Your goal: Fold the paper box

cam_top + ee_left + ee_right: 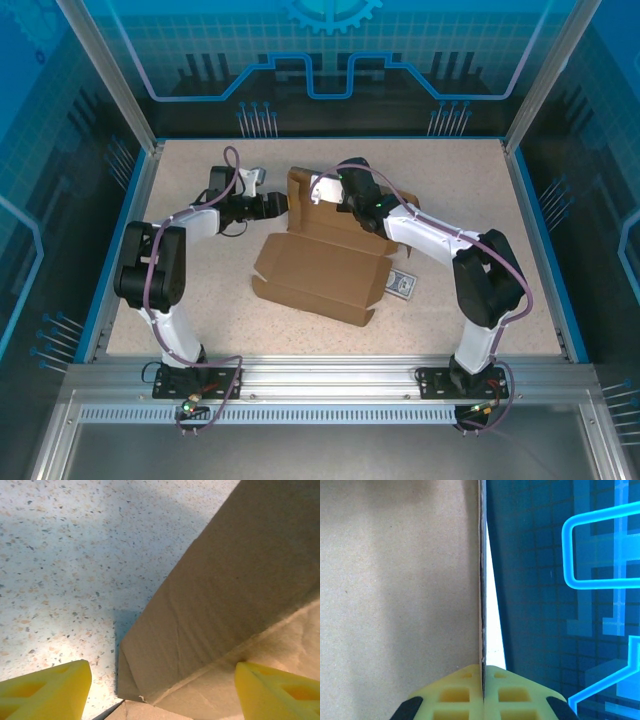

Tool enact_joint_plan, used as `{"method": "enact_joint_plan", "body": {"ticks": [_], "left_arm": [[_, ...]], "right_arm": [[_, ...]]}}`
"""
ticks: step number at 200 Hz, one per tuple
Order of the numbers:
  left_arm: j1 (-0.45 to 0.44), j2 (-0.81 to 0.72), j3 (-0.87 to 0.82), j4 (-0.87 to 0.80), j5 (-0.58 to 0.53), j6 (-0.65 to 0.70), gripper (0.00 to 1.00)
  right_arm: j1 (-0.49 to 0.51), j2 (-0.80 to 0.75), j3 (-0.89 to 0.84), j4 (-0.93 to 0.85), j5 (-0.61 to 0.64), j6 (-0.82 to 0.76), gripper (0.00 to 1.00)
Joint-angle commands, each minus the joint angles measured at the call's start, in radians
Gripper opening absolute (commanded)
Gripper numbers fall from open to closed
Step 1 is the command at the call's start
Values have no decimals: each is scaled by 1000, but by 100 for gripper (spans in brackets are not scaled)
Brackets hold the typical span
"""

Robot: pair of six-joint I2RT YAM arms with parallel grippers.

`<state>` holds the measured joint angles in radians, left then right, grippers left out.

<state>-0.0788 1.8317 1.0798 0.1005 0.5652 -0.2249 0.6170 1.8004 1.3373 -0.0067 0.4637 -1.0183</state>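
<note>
I see the paper box (320, 265), plain brown cardboard, on a table (200, 190) of beige with fine dark speckles. Just right of the paper box lies a small blue-and-white patterned card (401, 286). My left tool (162, 692) and right tool (483, 690) have bright yellow fingers.

Paper box (318, 272) lies mid-table (200, 310), flat part toward front, 1 panel (300, 197) standing up along its back. Card (402, 285) on table just beside box's R side. L gripper (278, 205) just L of upright panel, R gripper (328, 188) at panel's top edge, edge betw. its fingers.
</note>
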Motion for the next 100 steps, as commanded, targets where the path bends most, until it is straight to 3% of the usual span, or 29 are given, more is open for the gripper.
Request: {"method": "enact_joint_plan", "body": {"ticks": [1,43,100], "left_arm": [[-19,-39,-10,47,64,37,78],[-21,-36,-9,73,81,44,81],[-22,22,81,30,15,54,81]], "right_arm": [[15,13,40,2,-19,-5,0],[17,13,43,0,-22,-5,0],[21,-3,39,-23,-49,-6,0]]}}
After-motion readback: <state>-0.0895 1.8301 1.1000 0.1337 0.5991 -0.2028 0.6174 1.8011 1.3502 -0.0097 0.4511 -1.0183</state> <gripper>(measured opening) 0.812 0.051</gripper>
